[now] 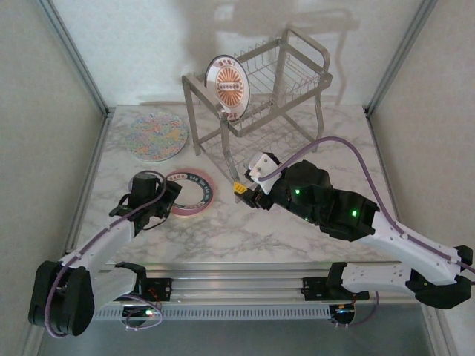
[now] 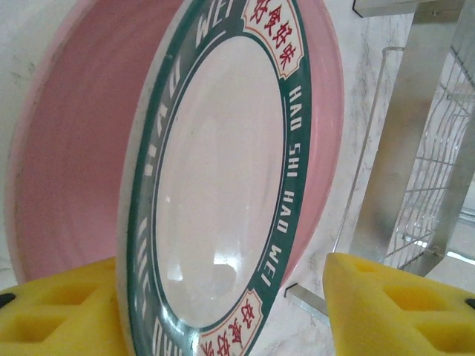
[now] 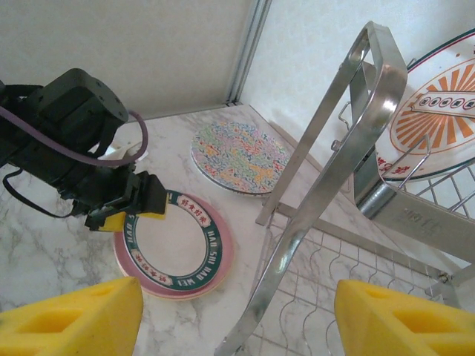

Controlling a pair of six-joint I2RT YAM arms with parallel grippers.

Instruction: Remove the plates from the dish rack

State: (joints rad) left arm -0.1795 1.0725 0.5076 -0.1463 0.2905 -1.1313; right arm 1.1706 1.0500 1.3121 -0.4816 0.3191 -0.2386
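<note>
Okay, top view: your left end effector (image 1: 165, 199) is sitting at the rim of the green-rimmed plate (image 1: 191, 191) on the tabletop (image 1: 245, 237), and the medallion plate (image 1: 228, 85) is standing in the dish rack (image 1: 304, 74).

Left wrist: the green-rimmed plate is lying on the pink plate (image 2: 74, 148), with the fingers (image 2: 52, 311) standing wide apart, unclamped.

Right wrist: your right end effector (image 3: 237, 319) is hanging open and empty beside the rack leg.

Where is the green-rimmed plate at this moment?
Top view: the green-rimmed plate lies on the pink plate, left on the table, at the left gripper, near the multicoloured plate.
</note>
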